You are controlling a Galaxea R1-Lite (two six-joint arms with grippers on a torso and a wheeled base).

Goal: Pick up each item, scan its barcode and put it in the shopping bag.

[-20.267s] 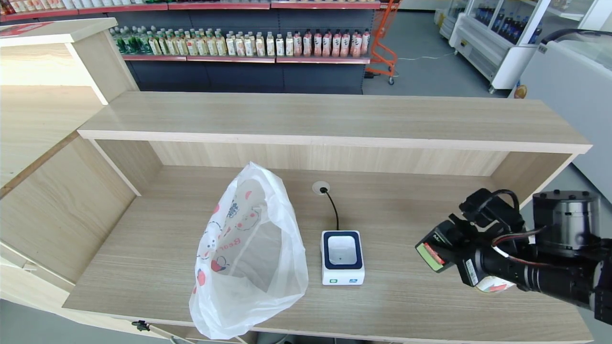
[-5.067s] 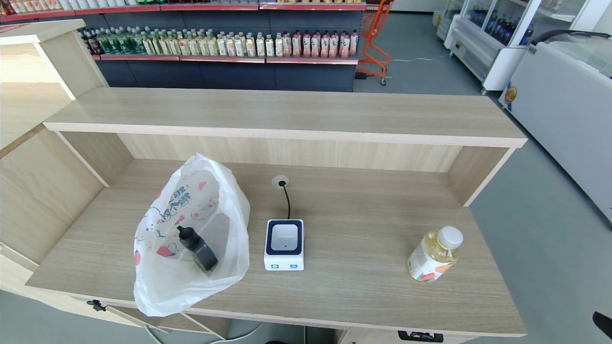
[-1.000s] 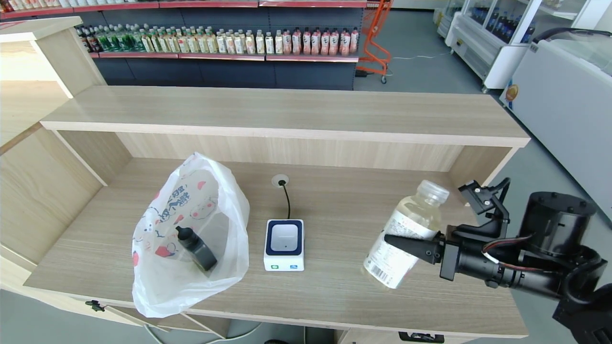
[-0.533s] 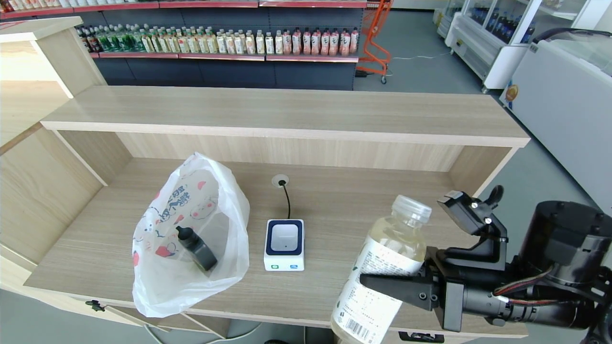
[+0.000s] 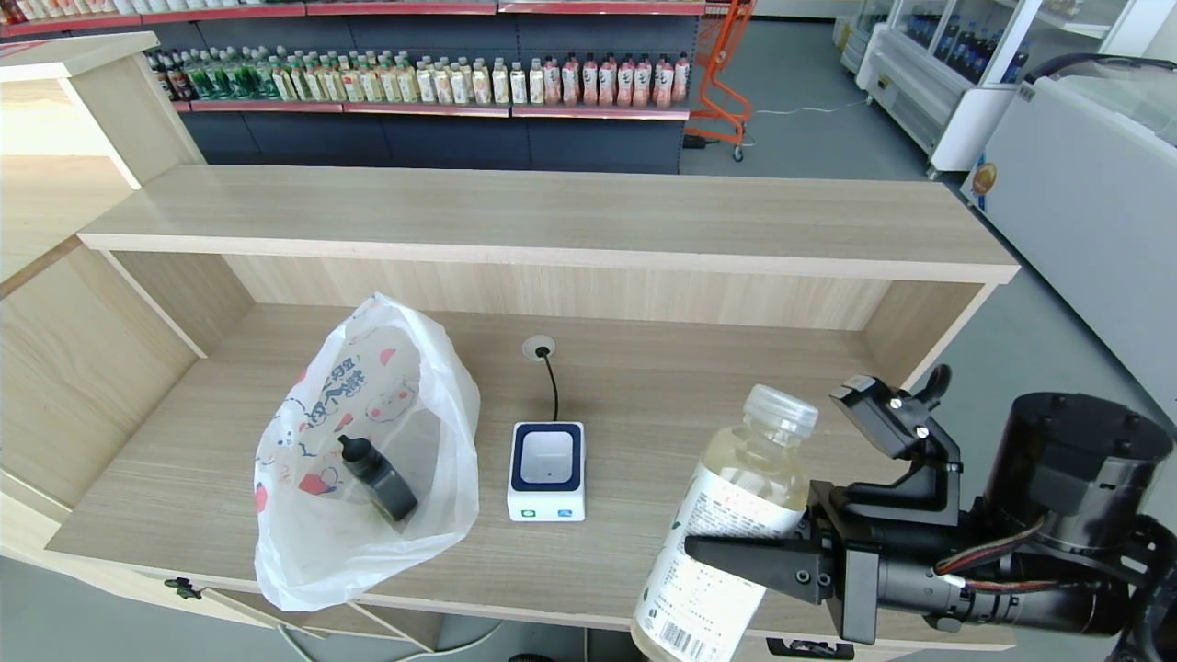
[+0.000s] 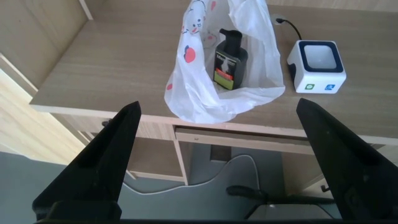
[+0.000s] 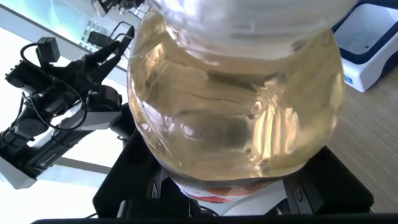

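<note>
Now the right claw grips the pale drink bottle, tilted above the worktop's near right edge, with a barcode showing low on its white label. The left claw gapes wide. A dark bottle sits inside the cartoon-print shopping bag beside the scanner. Drink shelves line the room behind.

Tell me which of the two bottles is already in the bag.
The black pump bottle: it lies inside the shopping bag. The other, a clear bottle of pale drink, is held in the air by the right gripper.
</note>
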